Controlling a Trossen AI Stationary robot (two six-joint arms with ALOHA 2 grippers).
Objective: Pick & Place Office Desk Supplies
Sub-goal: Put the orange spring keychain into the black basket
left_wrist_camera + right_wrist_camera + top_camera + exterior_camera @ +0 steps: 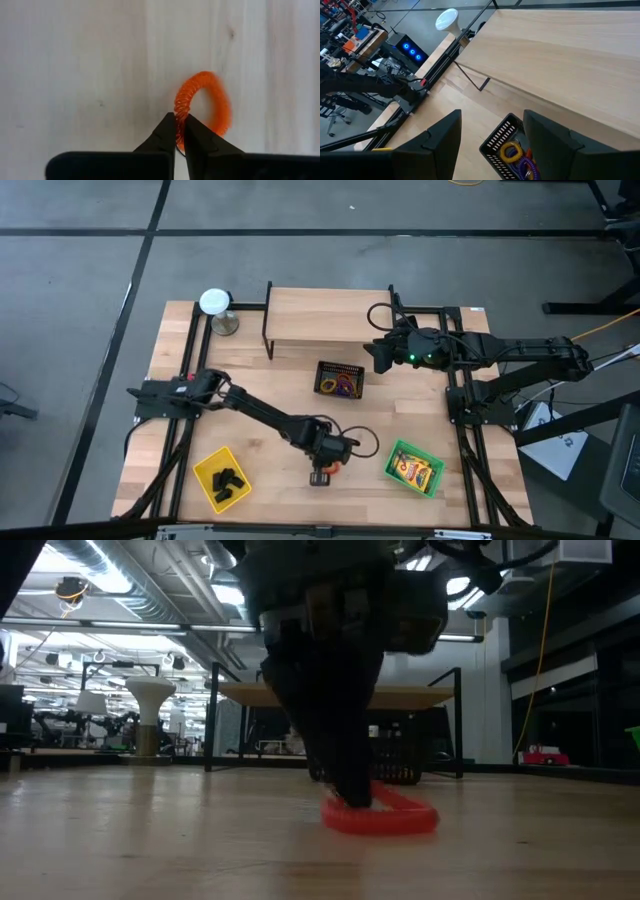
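An orange coiled ring (221,106) lies flat on the wood near the table's near edge, and the low view shows it as a ring (398,817) on the tabletop. My left gripper (180,121) stands over it, pointing down, shut on its coil. My right gripper (492,134) is open and hovers above the black mesh basket (340,378), touching nothing. In that basket (496,141) lie yellow and purple rings (516,154). Black clips (229,480) sit in the yellow tray (205,466). Yellow packs (415,471) lie in the green tray (397,451). My left gripper pinches the ring's coil at one side of the loop (181,106) between its two fingertips (169,127). The fingers come from above, pointing down (350,790). The ring lies flat on the table, its far side (420,815) still resting on the wood.
A black-legged wooden riser (330,315) stands across the far part of the table. A white-topped round object (214,301) and a metal piece (225,324) sit at the far left corner. Bare wood (260,375) lies between the trays and the basket.
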